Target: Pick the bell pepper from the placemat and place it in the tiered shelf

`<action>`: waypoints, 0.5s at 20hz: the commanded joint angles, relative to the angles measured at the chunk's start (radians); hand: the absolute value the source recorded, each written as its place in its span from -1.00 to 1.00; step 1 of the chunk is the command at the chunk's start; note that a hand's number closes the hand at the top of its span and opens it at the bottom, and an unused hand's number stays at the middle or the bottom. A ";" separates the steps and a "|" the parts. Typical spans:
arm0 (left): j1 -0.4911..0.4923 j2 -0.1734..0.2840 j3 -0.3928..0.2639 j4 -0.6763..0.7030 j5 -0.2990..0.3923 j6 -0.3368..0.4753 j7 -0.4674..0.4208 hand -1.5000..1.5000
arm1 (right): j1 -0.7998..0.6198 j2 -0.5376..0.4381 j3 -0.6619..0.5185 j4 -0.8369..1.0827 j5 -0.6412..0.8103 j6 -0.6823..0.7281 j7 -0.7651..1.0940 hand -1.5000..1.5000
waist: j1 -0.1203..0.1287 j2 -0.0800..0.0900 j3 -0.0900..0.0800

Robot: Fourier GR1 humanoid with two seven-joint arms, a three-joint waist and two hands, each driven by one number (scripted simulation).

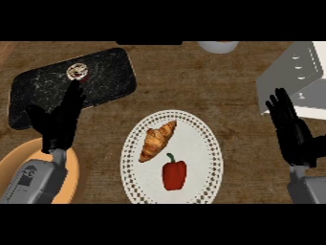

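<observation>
A red bell pepper with a green stem lies on the lower part of a white lace-edged placemat in the middle of the counter. Just above it on the same mat rests a croissant. The grey tiered shelf stands at the right edge. My right hand is open, fingers up, right of the mat and just below the shelf, apart from the pepper. At the left, my left hand is open too, its fingers lying over the dark tray.
A dark marbled tray at upper left carries a small frosted pastry. An orange plate lies under my left forearm at lower left. A white bowl peeks in at the top edge.
</observation>
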 commanded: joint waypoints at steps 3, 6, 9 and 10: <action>0.114 0.044 0.005 0.021 0.010 -0.047 0.039 0.00 | 0.114 -0.055 0.048 -0.242 0.207 -0.219 0.026 1.00 | -0.019 -0.009 0.001; 0.158 0.089 0.032 0.076 0.034 -0.058 0.112 0.00 | 0.142 -0.153 0.014 -0.343 0.344 -0.329 0.029 1.00 | -0.052 -0.020 -0.005; 0.198 0.061 0.016 0.056 0.056 -0.069 0.127 0.00 | 0.332 -0.167 0.034 -0.204 0.433 -0.435 0.221 1.00 | -0.053 -0.008 -0.005; 0.199 0.069 0.006 0.014 0.063 -0.083 0.158 0.00 | 0.365 -0.129 0.063 -0.292 0.440 -0.470 0.259 1.00 | -0.040 -0.012 -0.001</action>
